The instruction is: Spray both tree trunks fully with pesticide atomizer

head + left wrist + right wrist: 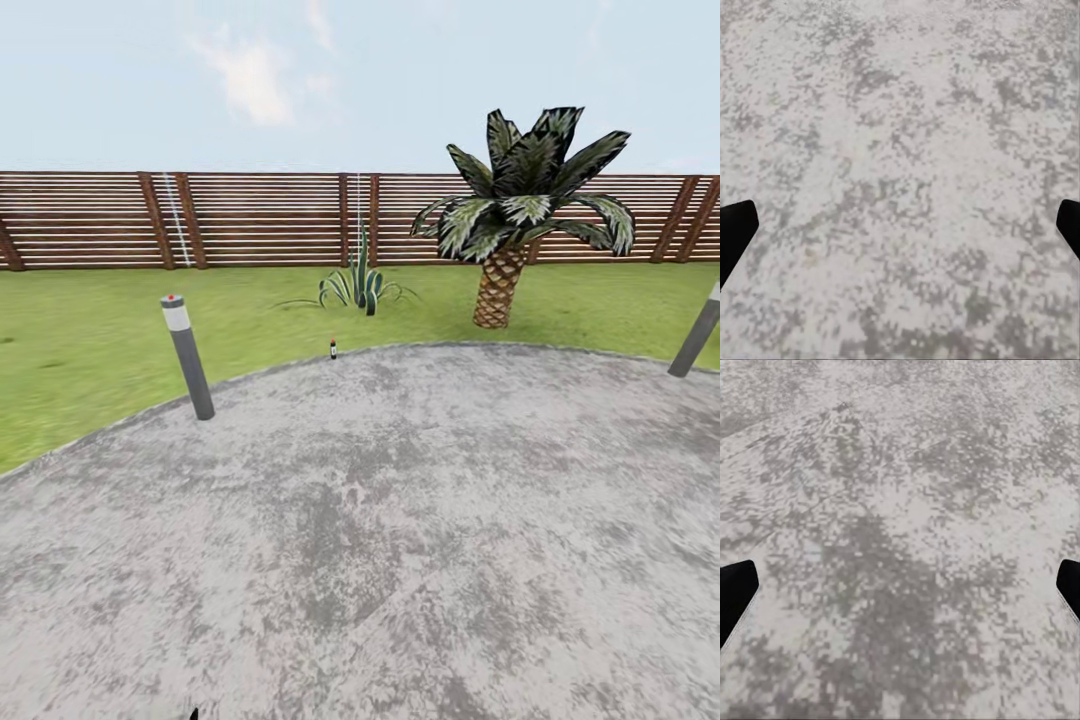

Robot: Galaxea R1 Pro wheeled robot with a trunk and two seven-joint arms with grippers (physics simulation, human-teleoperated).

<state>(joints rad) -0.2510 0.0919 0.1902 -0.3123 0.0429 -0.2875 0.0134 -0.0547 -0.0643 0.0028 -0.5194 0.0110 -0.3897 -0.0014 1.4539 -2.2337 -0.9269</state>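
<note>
The small dark bottle (333, 349) stands upright at the far edge of the grey stone paving (400, 520), just where the grass (90, 340) begins (a spiky plant (360, 287) grows behind it). A short palm (510, 230) stands to its right, before the wooden fence (250, 218). Left gripper (900, 232) and right gripper (900, 592) hang spread wide over paving, holding nothing.

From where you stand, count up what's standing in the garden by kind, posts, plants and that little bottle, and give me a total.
Grey bollard posts: 2, one at the paving's left edge, one at the right edge
Palm: 1
Spiky low plant: 1
Pesticide atomizer: 1, upright at the paving's far edge
Total: 5
</note>
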